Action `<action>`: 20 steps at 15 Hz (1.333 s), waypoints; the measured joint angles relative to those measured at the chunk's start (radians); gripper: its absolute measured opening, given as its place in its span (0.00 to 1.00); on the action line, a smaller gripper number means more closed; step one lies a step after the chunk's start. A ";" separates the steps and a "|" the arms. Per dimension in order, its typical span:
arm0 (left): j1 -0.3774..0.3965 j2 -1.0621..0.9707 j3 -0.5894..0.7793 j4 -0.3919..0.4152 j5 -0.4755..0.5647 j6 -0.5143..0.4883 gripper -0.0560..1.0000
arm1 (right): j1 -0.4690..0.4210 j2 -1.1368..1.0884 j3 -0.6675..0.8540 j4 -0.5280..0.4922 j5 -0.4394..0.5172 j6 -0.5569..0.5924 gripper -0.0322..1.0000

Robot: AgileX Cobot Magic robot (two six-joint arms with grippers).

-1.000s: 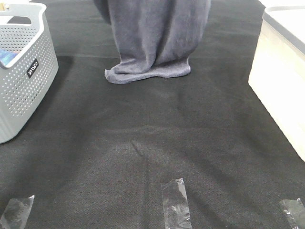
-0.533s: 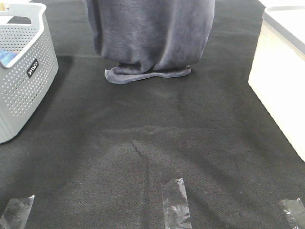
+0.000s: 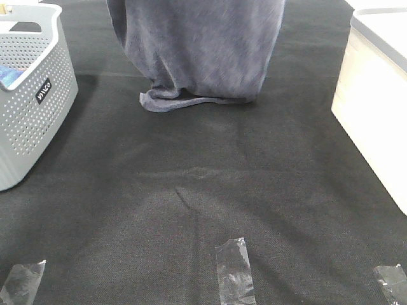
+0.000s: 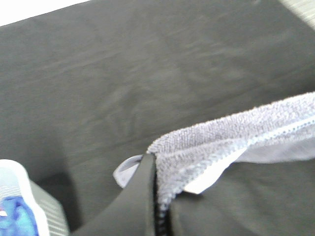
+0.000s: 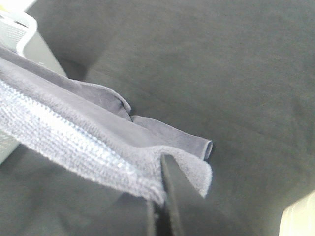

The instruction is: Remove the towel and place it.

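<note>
The slate-grey towel (image 3: 200, 47) hangs spread from above the top edge of the high view, its lower end folded on the black mat (image 3: 191, 210). Both grippers are out of that view. In the left wrist view my left gripper (image 4: 156, 206) is shut on the towel's hemmed corner (image 4: 221, 142). In the right wrist view my right gripper (image 5: 160, 201) is shut on the other corner of the towel (image 5: 88, 142), and the towel's lower end lies on the mat below.
A grey perforated basket (image 3: 32, 108) stands at the left with a small blue item (image 3: 9, 76) inside; its corner shows in the left wrist view (image 4: 29, 211). A white box (image 3: 378, 108) stands at the right. Clear tape strips (image 3: 235, 270) mark the mat's front.
The hanging towel has been pulled wider, spreading left, and now covers more of its folded lower end on the mat. That lower end has stayed in place.
</note>
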 joint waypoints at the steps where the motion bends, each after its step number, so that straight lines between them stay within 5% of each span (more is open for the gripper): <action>1: 0.000 -0.046 0.055 -0.035 0.000 -0.004 0.05 | 0.000 -0.045 0.045 0.001 0.000 0.011 0.05; 12: -0.010 -0.586 0.817 -0.189 -0.006 0.012 0.05 | 0.003 -0.494 0.586 0.110 0.007 0.026 0.05; 18: -0.012 -0.902 1.237 -0.204 -0.046 -0.034 0.05 | 0.012 -0.627 0.759 0.179 0.018 0.043 0.05; 20: -0.012 -0.955 1.361 -0.204 -0.058 -0.033 0.05 | 0.012 -0.704 0.925 0.194 0.018 0.061 0.05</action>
